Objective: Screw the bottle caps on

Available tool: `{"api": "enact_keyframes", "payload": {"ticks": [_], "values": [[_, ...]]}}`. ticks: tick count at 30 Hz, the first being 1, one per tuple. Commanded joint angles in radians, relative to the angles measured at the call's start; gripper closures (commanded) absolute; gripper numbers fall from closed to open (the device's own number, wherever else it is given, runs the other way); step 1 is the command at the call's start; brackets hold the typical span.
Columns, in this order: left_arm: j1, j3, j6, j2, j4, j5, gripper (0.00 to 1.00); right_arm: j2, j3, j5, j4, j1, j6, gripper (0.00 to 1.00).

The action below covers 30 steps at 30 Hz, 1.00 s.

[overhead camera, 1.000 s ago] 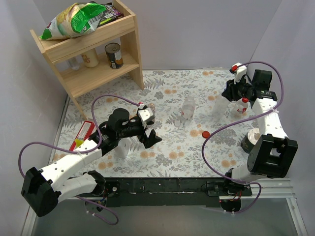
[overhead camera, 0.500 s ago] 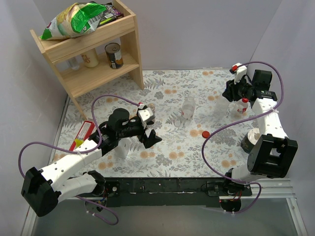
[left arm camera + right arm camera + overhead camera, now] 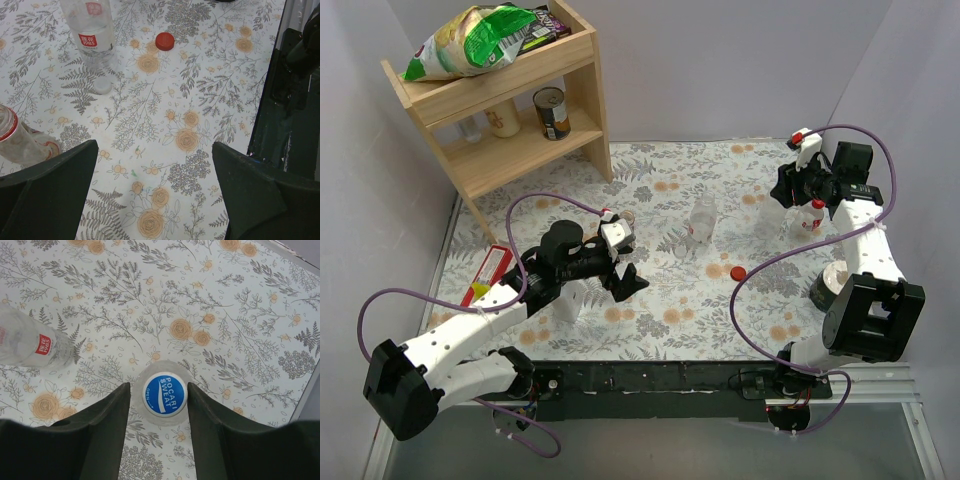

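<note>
One blue cap (image 3: 164, 394), likely light and slick, sits inside right gripper (image 3: 159, 390), contact unclear; pinch its rim; left gripper (image 3: 154, 146) gapes empty.

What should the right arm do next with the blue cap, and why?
Probably close the right tool on the blue cap. The cap sits on a bottle, fingers either side with a gap, so it isn't gripped for twisting yet.

- wooden shelf (image 3: 582, 90) at the back left, standing on the floral tablecloth (image 3: 690, 170)
- green-and-white snack bag (image 3: 470, 40) on top of the shelf (a dark packet (image 3: 545, 22) lies beside it)
- tin can (image 3: 551, 112) and pale bottle (image 3: 503, 118) on its middle board
- red-and-yellow packet (image 3: 488, 275) in front of the shelf
</note>
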Motion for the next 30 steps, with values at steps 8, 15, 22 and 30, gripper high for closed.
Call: {"api": "enact_keyframes", "payload": {"ticks": [8,15,22,30], "values": [[0.007,0.006,0.015,-0.001,0.007,0.026,0.02,0.001,0.048,0.041,0.021,-0.003,0.009,0.24],[0.007,0.008,0.020,-0.004,0.006,0.019,0.02,-0.019,0.126,0.005,0.031,-0.010,0.066,0.09],[0.021,0.022,0.028,-0.017,0.001,-0.017,0.02,-0.090,0.183,-0.369,0.102,0.031,0.161,0.06],[0.089,0.052,0.041,-0.027,-0.028,-0.012,0.02,-0.065,0.085,-0.318,0.067,0.325,0.066,0.09]]}}
